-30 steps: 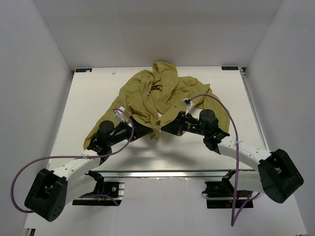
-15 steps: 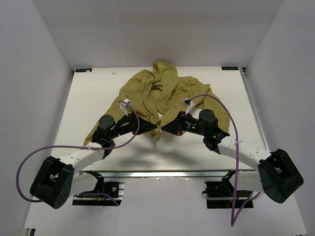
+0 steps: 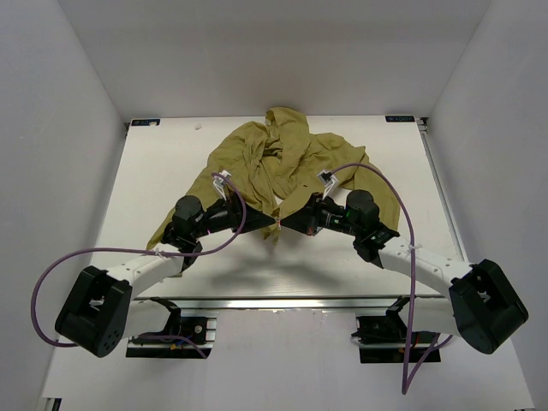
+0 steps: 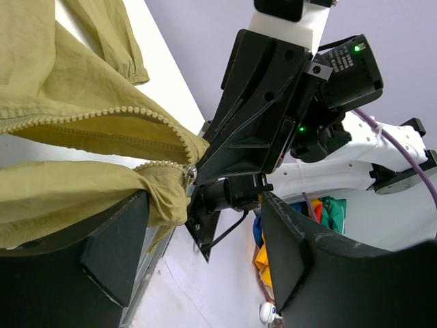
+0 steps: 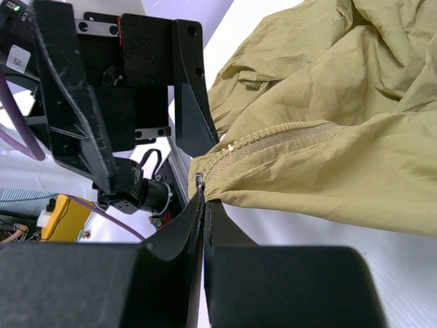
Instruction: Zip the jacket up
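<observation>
Jacket [image 3: 282,163] heaped at the middle and far part of the white table [image 3: 145,163], both grippers meeting at its near hem.
Right gripper [image 3: 287,225] is clenched on the jacket at the lower end of its zipper [image 5: 273,137]; left gripper [image 3: 267,223] faces it nose to nose, fingers [image 4: 116,239] spread, fabric draped against one finger. Purple cables [image 3: 402,214] loop over each arm.

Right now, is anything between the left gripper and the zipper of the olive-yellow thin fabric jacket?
Nothing visible stands in the way. The zipper end of the olive-yellow thin fabric jacket lies right at the mouth of the open left gripper. The right gripper, shut on the jacket there, faces it from the opposite side.
</observation>
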`<state>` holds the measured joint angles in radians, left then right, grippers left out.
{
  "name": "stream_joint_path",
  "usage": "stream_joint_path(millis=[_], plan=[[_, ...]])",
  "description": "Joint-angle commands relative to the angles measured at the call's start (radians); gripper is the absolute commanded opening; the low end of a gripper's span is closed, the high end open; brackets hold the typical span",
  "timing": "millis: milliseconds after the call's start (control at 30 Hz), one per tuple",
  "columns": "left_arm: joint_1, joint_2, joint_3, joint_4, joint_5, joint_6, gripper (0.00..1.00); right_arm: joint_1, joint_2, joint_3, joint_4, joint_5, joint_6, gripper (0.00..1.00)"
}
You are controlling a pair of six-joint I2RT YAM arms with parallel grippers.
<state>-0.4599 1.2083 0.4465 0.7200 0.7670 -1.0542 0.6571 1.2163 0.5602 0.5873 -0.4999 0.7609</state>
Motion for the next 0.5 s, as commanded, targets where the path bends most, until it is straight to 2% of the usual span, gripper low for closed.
stream_joint_path(millis=[0, 200, 333, 467], plan=[[0.003, -0.004, 0.027, -0.008, 0.012, 0.022, 0.75, 0.009, -0.024, 0.038, 0.074, -0.003, 0.011, 0.0], [0.001, 0.008, 0.041, 0.006, 0.025, 0.022, 0.68, 0.009, -0.015, 0.037, 0.095, -0.003, 0.028, 0.0], [-0.008, 0.03, 0.052, 0.027, 0.026, 0.022, 0.59, 0.018, -0.001, 0.041, 0.115, -0.014, 0.043, 0.0], [-0.011, 0.042, 0.06, 0.033, 0.031, 0.02, 0.45, 0.021, -0.006, 0.032, 0.129, -0.006, 0.049, 0.0]])
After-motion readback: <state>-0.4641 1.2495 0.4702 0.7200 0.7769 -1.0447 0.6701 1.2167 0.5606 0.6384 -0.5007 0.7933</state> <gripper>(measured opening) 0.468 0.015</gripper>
